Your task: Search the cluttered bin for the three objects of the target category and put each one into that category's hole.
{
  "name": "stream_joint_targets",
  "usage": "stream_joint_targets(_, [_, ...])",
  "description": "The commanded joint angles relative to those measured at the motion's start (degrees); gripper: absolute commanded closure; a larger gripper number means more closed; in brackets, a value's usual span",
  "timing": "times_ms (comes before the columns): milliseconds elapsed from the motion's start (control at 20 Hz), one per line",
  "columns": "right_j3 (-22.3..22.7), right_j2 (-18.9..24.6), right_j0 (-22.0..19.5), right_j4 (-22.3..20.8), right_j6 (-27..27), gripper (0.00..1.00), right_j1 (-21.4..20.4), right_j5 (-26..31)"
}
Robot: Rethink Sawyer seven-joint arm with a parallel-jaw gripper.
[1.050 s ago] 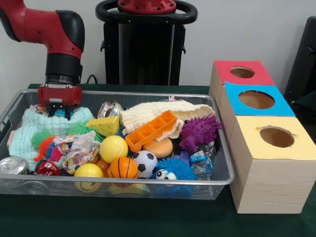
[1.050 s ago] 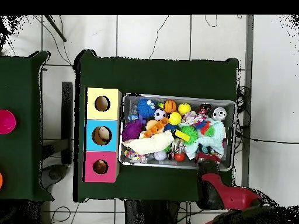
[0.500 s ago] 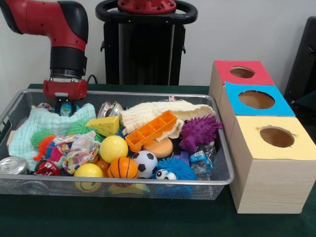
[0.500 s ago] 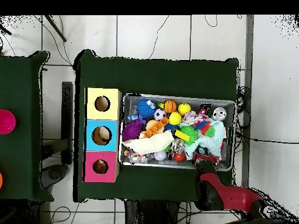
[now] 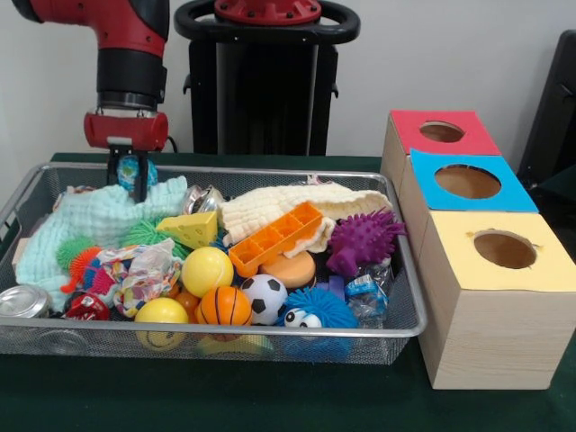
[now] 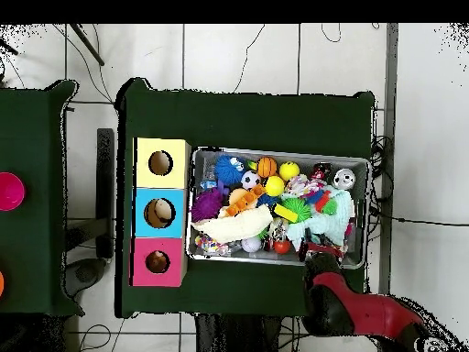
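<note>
My gripper [image 5: 130, 184] hangs just above the far left corner of the wire mesh bin [image 5: 407, 326], over a mint cloth [image 5: 94, 220]. It is shut on a small blue object [image 5: 131, 168] that shows between the fingers. In the overhead view the gripper [image 6: 322, 248] sits at the bin's lower right edge. Three boxes stand beside the bin, with a red-topped hole [image 5: 442, 131], a blue-topped hole [image 5: 468, 182] and a yellow-topped hole [image 5: 504, 249]. The bin holds a yellow ball [image 5: 207, 270], a soccer ball [image 5: 263, 297] and a basketball [image 5: 223, 306].
Also in the bin are a cream cloth [image 5: 297, 202], an orange tray [image 5: 274, 238], a purple spiky toy [image 5: 364, 239], a cheese wedge [image 5: 191, 229], a silver can [image 5: 22, 301] and a red can [image 5: 87, 308]. The boxes [image 6: 160, 213] lie left of the bin in the overhead view.
The gripper has risen out of the bin's corner and shifted slightly right in the front view, carrying the small blue object up with it. The mint cloth has been tugged up.
</note>
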Motion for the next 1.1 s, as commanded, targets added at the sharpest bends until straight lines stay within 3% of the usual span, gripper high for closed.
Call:
stream_joint_targets(50, [2.9,7.4,0.4,4.5,10.7,1.00,-7.6,6.1])
stream_joint_targets(500, [4.2,6.8,1.7,7.0,9.8,1.00,-9.8,6.6])
stream_joint_targets(1100, [8.5,6.9,6.0,12.8,10.1,1.00,-18.3,10.8])
